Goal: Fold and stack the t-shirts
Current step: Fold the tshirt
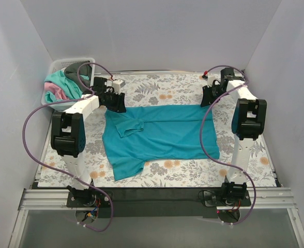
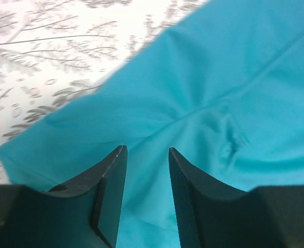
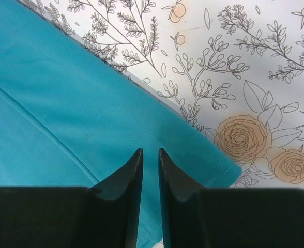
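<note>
Teal-blue t-shirt (image 1: 165, 135) lies spread mid-surface (image 1: 178, 173), partly folded; one sleeve is turned in on its L side and another pokes out at the near-L corner.

Left gripper (image 2: 147, 149) hovers over the shirt's far-L corner. Its jaws are apart w/ a clear gap, flat cloth shows below and nothing is pinched.

Right gripper (image 3: 150, 150) sits over the far-R corner near the hem edge. Its jaws are nearly together, just a thin slit, and the cloth under them is flat and not clamped.

Basket (image 1: 59, 63) at the far-L corner holds the other shirts bunched up: mint-green (image 1: 52, 82), pink (image 1: 60, 94), dark grey (image 1: 77, 69).
</note>
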{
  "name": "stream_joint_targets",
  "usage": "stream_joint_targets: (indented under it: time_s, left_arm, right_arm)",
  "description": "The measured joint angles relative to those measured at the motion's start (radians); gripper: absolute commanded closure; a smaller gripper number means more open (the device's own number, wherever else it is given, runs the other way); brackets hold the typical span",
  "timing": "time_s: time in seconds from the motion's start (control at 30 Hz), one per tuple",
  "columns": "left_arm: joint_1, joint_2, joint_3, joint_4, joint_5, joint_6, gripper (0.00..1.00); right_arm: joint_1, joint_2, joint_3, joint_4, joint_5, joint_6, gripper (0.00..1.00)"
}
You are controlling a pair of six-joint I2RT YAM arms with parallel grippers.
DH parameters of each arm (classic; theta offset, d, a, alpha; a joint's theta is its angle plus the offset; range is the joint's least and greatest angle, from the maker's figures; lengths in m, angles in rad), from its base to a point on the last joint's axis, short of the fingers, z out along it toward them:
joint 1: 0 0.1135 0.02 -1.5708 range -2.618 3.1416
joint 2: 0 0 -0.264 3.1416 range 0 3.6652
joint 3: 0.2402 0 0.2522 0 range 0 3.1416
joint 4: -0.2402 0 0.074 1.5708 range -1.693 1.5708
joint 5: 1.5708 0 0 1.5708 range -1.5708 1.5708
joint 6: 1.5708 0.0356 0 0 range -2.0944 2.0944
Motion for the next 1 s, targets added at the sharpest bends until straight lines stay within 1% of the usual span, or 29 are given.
stream_joint_targets:
  time_s: [0.17,0.3,0.5,0.67,0.77,0.9,0.93,0.97,1.0]
  left_arm:
    - [0.004,0.051,-0.002,0.065,-0.124,-0.065,0.67]
    - [0.009,0.110,-0.002,0.067,-0.211,-0.089,0.67]
    - [0.019,0.132,0.018,0.075,-0.250,-0.100,0.67]
    - [0.018,0.235,0.164,0.066,-0.259,-0.108,0.67]
    - [0.019,0.324,0.296,0.070,-0.267,-0.111,0.66]
    - [0.025,0.475,0.534,0.054,-0.261,-0.110,0.60]
    - [0.028,0.507,0.586,0.054,-0.248,-0.110,0.58]
    - [0.031,0.529,0.618,0.053,-0.236,-0.109,0.50]
    - [0.034,0.535,0.634,0.048,-0.217,-0.105,0.49]
  right_arm:
    - [0.010,0.009,0.001,0.027,0.056,0.027,0.79]
    - [0.016,0.040,0.002,0.040,0.127,0.039,0.79]
    - [0.016,0.076,0.053,0.039,0.185,0.069,0.78]
    - [0.034,0.156,0.192,0.038,0.240,0.078,0.76]
    - [0.041,0.223,0.305,0.042,0.273,0.076,0.71]
    - [0.053,0.288,0.414,0.065,0.303,0.069,0.57]
    - [0.055,0.296,0.427,0.079,0.311,0.066,0.50]
    - [0.056,0.298,0.431,0.091,0.319,0.062,0.48]
    - [0.056,0.298,0.431,0.097,0.326,0.054,0.46]
